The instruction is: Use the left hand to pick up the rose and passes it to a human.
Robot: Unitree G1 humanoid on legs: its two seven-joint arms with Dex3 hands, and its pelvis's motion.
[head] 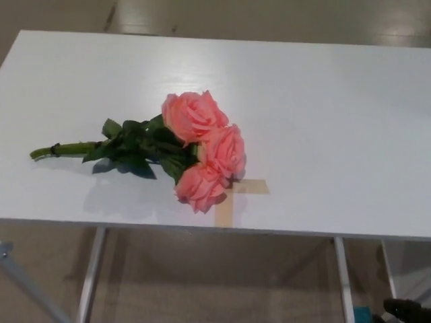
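Observation:
A bunch of three pink roses (202, 145) lies flat on the white table (323, 114), blooms toward the near middle. Dark green leaves (135, 151) sit behind the blooms, and the green stem (64, 149) points out to the left, bound with a dark band. The lowest bloom rests partly over a tan tape cross (236, 195) stuck to the tabletop. Only part of my right hand shows in the head view.
The table's near edge (215, 231) runs across the lower picture, with metal legs (91, 276) below it over a tan floor. Part of my right hand shows at the bottom right corner.

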